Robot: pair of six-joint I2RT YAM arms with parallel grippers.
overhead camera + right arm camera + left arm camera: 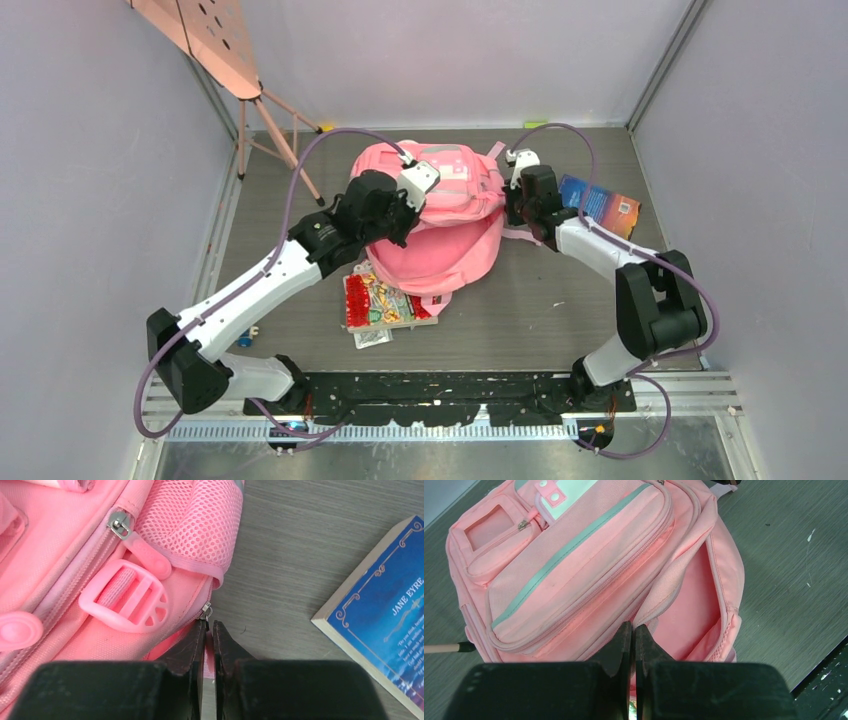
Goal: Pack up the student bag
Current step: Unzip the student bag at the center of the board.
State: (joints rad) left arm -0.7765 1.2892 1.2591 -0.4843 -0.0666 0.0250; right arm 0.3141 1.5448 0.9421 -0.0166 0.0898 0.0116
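1. The left claw (632, 629) is almost fully shut, with only a thin slit between its two fingers. It seems to pinch the edge of the student bag (574, 570), right by the open mouth.
2. The right claw (209, 626) is squeezed nearly shut too, and a strip of pink cloth shows in the slit. It holds the pull tab of the bag's zip, just under the little metal slider.
3. The bag lies flat in the middle of the table (580, 320), between the two claws, with its big pocket open.
4. The bag looks soft, floppy and light. I think it would sag and fold if lifted by one spot. The best places to hold look like the rim of the opening, one claw on each side, so the mouth is wide.
5. A blue book (385, 610) lies near the right claw. A flat red pack (378, 300) lies just beside the bag's near edge.
6. Inside the bag I see only pink lining. The deep part is hidden, so I cannot tell if anything is in there. From above, the left arm (270, 275) covers part of the bag. The red pack has a colourful print.
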